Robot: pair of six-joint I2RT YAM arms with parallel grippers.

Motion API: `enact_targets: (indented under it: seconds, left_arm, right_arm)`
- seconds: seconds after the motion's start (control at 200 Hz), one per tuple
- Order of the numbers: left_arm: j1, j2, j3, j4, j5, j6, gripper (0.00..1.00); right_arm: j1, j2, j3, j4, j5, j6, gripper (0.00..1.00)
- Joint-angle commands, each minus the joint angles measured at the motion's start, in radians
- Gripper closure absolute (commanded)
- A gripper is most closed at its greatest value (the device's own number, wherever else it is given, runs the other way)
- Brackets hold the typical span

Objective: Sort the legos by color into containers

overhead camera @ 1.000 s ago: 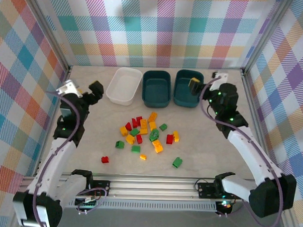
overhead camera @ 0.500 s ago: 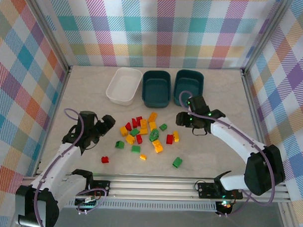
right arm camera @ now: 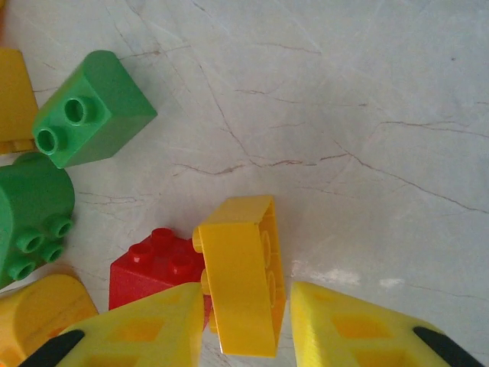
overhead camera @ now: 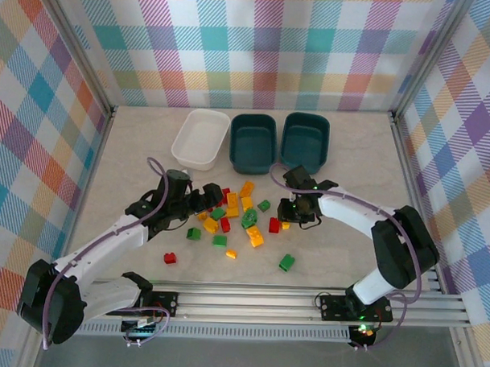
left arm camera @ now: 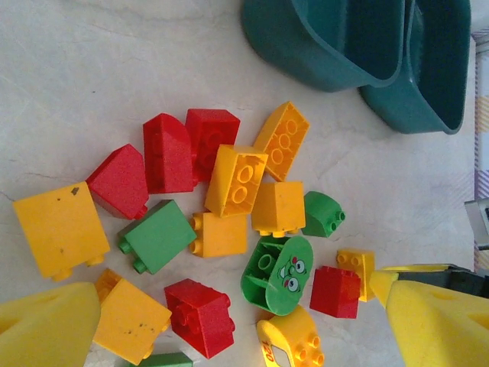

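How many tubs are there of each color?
white tub: 1
dark teal tubs: 2
Total: 3

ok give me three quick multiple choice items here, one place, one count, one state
1. The white tub stands: A left of both dark teal tubs; B between them; C right of both.
2. How many tubs are dark teal? A one; B two; C three.
3. The right gripper is: A shut on a green brick; B open astride a yellow brick; C shut on nothing.
Answers: 1 A, it ends the row on the left in the top view. 2 B, two teal tubs beside one white. 3 B, a finger shows on each side of the brick.
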Motion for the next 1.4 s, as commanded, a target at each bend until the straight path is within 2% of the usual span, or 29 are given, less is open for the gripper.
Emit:
enact_targets:
  seconds: [0.0,0.175,0.32,0.605,0.91,1.215,1.395]
  left_arm:
    - [-0.017,-0.007,-0.031,0.028,-0.018,-0.013,0.04]
    - [-0.019,-0.013,-0.031,0.009,-0.029,-0.015,0.03]
    - [-0.020,-0.020,-0.026,0.002,-0.043,-0.016,0.03]
    - [-0.022,0.010,-0.025,0.009,-0.044,-0.026,0.03]
    - [-0.025,0.010,-0.017,0.010,-0.045,-0.022,0.02]
    - [-0.027,0.015,-0.015,0.004,-0.033,-0.017,0.02]
    - [-0.050,0.065,-0.023,0.060,0.023,-0.029,0.03]
  right_arm:
    - [0.004,0.026,-0.009,0.015,-0.022,-0.015,0.63]
    - [0.003,0.065,-0.003,0.038,-0.010,-0.018,0.64]
    - [0.004,0.084,0.001,0.045,0.003,-0.017,0.69]
    - [0.005,0.056,-0.006,0.039,0.044,-0.020,0.77]
    - [0.004,-0.017,0.011,0.040,0.096,-0.022,0.78]
    - [-0.007,0.011,0.134,0.033,0.136,-0.050,0.79]
    - [-0.089,0.027,0.259,0.039,0.132,-0.066,0.79]
